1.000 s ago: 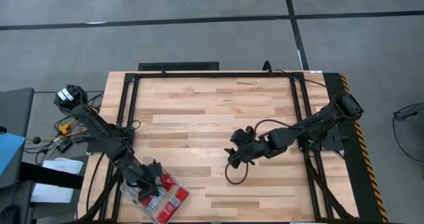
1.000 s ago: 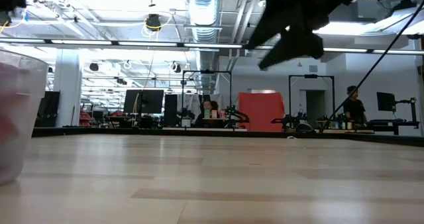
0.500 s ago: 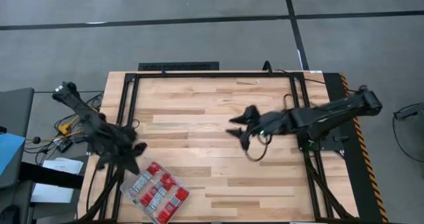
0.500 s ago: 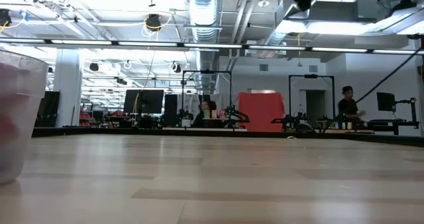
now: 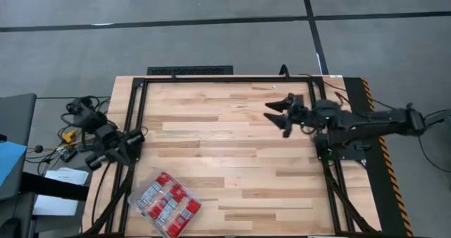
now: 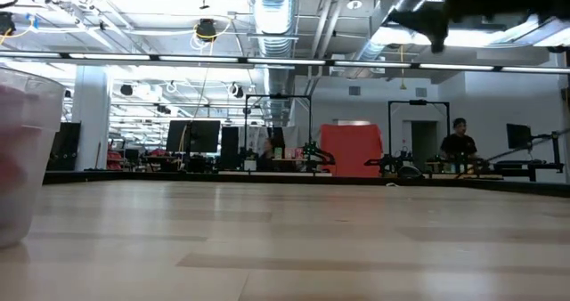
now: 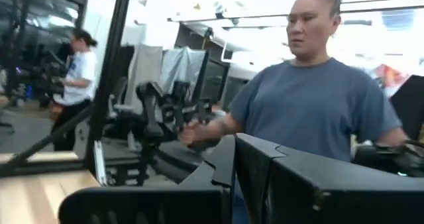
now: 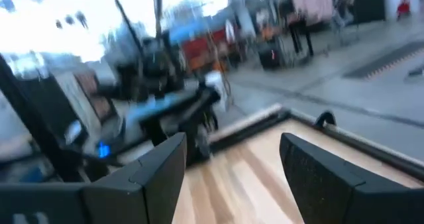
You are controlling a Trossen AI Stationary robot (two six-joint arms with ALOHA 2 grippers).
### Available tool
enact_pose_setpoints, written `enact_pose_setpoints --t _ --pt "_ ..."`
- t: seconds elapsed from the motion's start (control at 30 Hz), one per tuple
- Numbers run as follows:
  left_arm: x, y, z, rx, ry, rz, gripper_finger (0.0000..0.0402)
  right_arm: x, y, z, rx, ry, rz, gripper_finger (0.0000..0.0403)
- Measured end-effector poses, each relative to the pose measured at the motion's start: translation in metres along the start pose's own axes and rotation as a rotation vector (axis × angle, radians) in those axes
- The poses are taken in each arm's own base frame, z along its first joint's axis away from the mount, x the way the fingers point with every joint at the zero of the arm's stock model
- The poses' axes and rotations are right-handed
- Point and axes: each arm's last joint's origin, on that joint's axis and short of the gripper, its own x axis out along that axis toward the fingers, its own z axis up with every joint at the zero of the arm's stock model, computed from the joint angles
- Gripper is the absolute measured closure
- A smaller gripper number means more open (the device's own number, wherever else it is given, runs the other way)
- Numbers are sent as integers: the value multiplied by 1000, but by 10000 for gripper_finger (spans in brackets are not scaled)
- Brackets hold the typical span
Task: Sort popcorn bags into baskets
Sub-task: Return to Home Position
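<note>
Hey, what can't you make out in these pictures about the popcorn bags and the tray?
High view: the popcorn bags in the tray are too small and tightly packed to count exactly.
Low view: the tray is cut off by the left edge, and its cloudy wall blurs the red inside to a smear.
Wrist views: both face the room beyond the table, so neither shows the tray at all.

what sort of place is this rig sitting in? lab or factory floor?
Probably a large open robotics lab or workshop, not a production line: exposed ceiling ducts and strip lights, rows of monitors at workstations behind the wooden table, and a person standing among other equipment rigs.
</note>
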Motion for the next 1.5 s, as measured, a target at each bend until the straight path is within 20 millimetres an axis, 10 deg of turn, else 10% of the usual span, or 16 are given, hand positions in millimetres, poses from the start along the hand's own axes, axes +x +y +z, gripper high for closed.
enact_pose_setpoints --t 0.43,0.8,1.1,1.5 --pt "-2 22 -67 22 -114 -7 401 -65 -54 -82 175 -169 -190 133" --pt "-4 37 -65 80 -101 81 401 -101 -49 -27 99 -288 -202 133" --pt "-11 62 -78 92 60 299 398 -91 -67 -85 61 40 -268 133" --pt "-23 79 -88 56 182 489 366 -77 -66 -104 -13 146 -264 133"
